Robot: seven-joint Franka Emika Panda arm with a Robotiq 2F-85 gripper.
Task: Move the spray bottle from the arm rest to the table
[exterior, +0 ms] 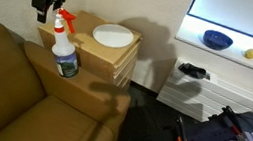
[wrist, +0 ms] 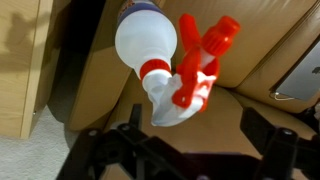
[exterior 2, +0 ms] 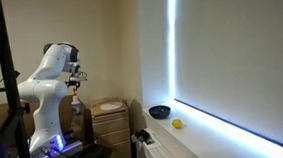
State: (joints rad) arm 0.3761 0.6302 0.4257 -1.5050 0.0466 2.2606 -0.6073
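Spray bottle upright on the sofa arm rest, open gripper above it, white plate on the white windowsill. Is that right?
Not quite: an exterior view shows the white plate on the tan wooden side table, not the white windowsill. The spray bottle does stand upright on the arm rest with the open gripper above it.

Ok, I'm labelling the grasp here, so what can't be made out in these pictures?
- Spray bottle label text: too small in an exterior view; wrist view looks down past its head.
- Gripper fingertips: dark, blurred, wrist view.
- Yellow object on the windowsill: too small.
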